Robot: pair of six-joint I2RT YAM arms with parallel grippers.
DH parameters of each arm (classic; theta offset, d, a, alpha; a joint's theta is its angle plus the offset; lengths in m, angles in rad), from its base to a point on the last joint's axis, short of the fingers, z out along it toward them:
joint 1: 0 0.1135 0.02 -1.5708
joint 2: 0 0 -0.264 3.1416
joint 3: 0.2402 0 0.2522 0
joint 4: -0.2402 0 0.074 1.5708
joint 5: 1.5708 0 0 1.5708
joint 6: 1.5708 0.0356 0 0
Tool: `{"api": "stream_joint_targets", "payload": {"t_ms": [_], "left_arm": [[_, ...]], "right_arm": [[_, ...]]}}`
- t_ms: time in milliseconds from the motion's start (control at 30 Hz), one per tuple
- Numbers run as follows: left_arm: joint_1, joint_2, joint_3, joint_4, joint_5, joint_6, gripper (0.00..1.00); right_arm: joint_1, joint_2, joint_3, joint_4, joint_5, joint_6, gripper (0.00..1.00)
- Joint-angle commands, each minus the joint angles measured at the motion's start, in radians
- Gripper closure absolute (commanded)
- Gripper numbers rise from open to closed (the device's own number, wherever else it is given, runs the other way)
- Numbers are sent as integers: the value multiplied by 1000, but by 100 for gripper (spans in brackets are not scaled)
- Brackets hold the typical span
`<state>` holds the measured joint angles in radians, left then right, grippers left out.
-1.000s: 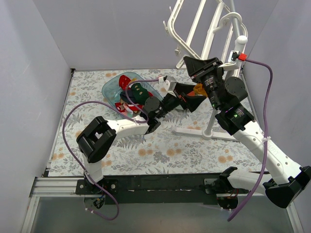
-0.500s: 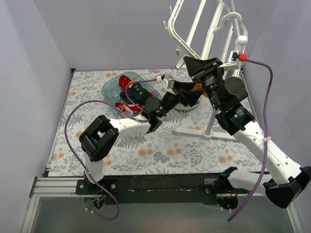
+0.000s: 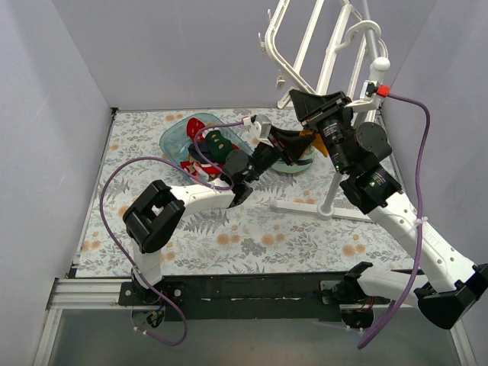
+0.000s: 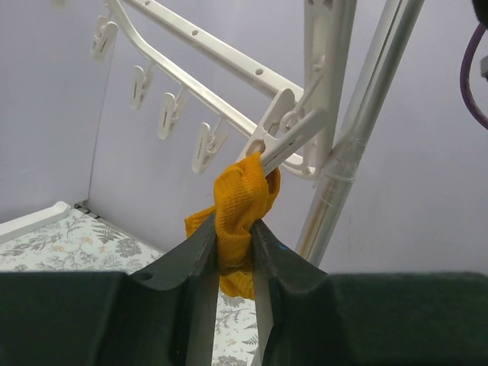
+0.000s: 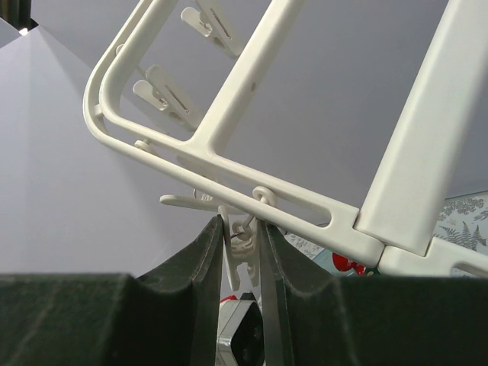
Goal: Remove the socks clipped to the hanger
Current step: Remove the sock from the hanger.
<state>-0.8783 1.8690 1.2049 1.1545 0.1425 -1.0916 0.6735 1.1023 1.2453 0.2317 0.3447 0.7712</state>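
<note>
Left hand [image 4: 234, 226] clamps the mustard sock [image 4: 241, 191], which runs up from its fingers to a clip [image 4: 284, 143] on the hanger [image 4: 221, 52]. Right hand [image 5: 240, 221] squeezes a clip lever [image 5: 238, 245]. Danger: if the clip isn't sprung open, a tug stretches fabric or tips the hanger.

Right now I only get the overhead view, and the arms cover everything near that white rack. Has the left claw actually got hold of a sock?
Observer: Yes. Its wrist camera shows the left gripper closed on the mustard sock.
Operator: Is the sock off the rack?
Observer: No, a white clip on the hanger grips its top.
Operator: And the right claw?
Observer: The right gripper pinches a hanging clip under the hanger's bar; no sock shows there.
</note>
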Motion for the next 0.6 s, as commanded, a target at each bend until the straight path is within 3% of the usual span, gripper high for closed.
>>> {"api": "stream_joint_targets", "payload": {"t_ms": [0, 167, 367, 567], "left_arm": [[36, -82, 24, -24, 66, -10, 82], [59, -106, 51, -65, 167, -25, 89], [87, -129, 111, -162, 311, -59, 94], [111, -145, 145, -246, 431, -80, 98]], "right_arm": [[12, -50, -18, 34, -96, 43, 89], [11, -74, -23, 28, -101, 20, 78], [11, -87, -15, -3, -104, -29, 53], [11, -96, -10, -32, -108, -64, 35]]}}
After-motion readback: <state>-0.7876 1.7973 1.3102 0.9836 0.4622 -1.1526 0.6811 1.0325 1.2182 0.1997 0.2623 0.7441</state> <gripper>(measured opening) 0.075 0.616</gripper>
